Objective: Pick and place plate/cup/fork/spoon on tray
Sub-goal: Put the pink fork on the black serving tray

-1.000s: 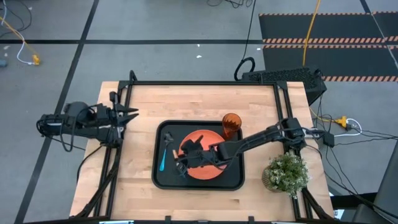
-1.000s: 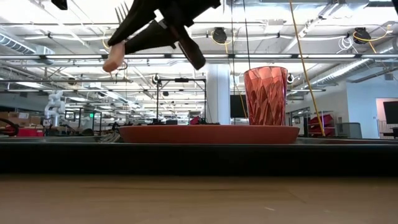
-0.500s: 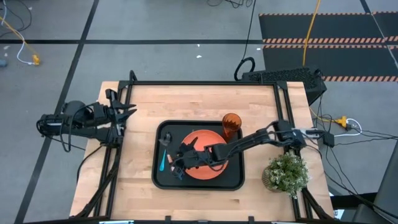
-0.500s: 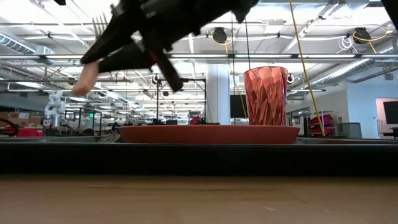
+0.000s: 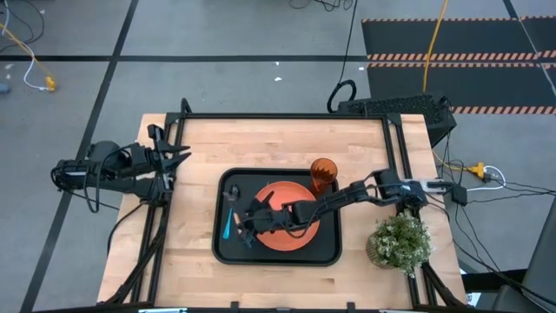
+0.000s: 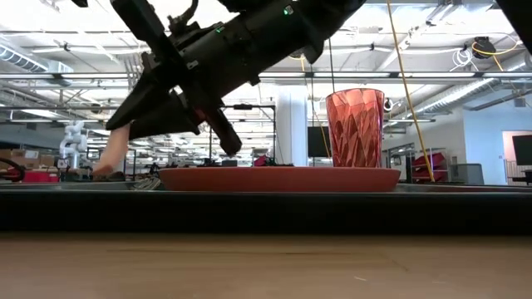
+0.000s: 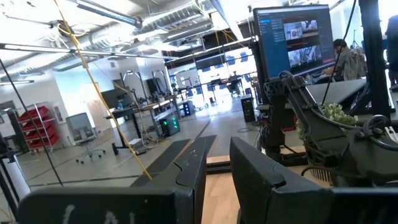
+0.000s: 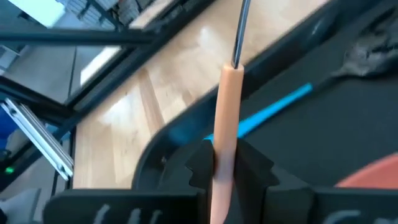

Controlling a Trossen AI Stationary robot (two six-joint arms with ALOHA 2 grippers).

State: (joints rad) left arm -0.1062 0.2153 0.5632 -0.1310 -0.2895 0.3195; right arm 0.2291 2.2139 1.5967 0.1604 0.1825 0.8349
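Observation:
The black tray [image 5: 326, 248] lies mid-table. On it are the orange plate [image 5: 280, 191], the orange cup [image 5: 323, 176] standing at its far right corner, and the blue-handled spoon [image 5: 227, 228] along its left side. My right gripper [image 5: 246, 230] reaches over the plate to the tray's left part, shut on the fork [image 8: 227, 106]. The fork stands steeply above the tray beside the spoon [image 8: 273, 106]. My left gripper [image 5: 181, 160] waits part open over the table's left part, with nothing between its fingers [image 7: 249, 171]. My right gripper pinches the fork's tan handle [image 8: 222, 146] between its two fingers, which lie across it and slant down from the table's right. The metal neck [image 8: 241, 31] points up. The handle's free end [image 6: 108, 158] hangs low near the tray; whether it touches, I cannot tell.
A potted plant [image 5: 400, 242] stands at the table's near right corner, beside the right arm. Black frame rails run along the table's left, far and right edges. Bare wood shows around the tray [image 6: 266, 208] on all sides.
My right gripper has come down and gone toward the table's left edge with the fork, from above the plate's left rim to over the tray's left part. The fork's handle end has sunk close to the tray.

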